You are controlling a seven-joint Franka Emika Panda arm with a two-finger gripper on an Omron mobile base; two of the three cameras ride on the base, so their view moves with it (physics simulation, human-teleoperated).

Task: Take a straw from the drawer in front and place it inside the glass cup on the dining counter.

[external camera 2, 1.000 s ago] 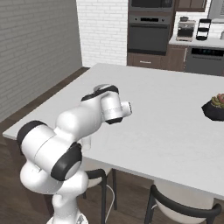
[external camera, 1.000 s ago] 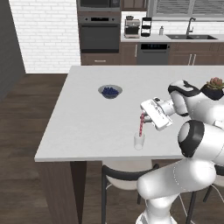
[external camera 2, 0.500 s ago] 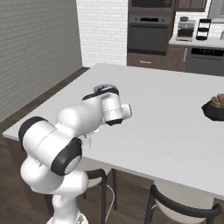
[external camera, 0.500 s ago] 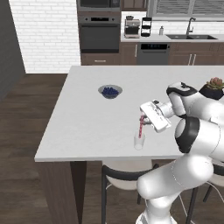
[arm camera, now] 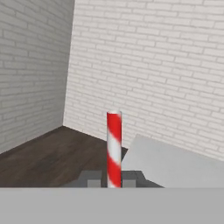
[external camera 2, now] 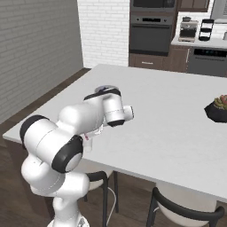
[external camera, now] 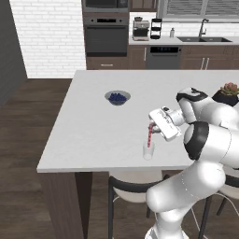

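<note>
A white brick wall (external camera: 51, 37) rises over a dark wood floor (external camera: 28, 135). Right of the wall stands a built-in oven (external camera: 106, 39), then a wall counter with a coffee maker (external camera: 139, 29) and a sink faucet (external camera: 203, 27). A grey brick wall (external camera 2: 35, 48) flanks the room.

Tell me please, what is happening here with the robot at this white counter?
The gripper is shut on the straw, a red stick with pale stripes, and holds it upright over the glass cup near the front edge of the dining counter. The straw's lower end reaches down into the cup. A grey bowl of blue berries stands farther back on the counter.
</note>
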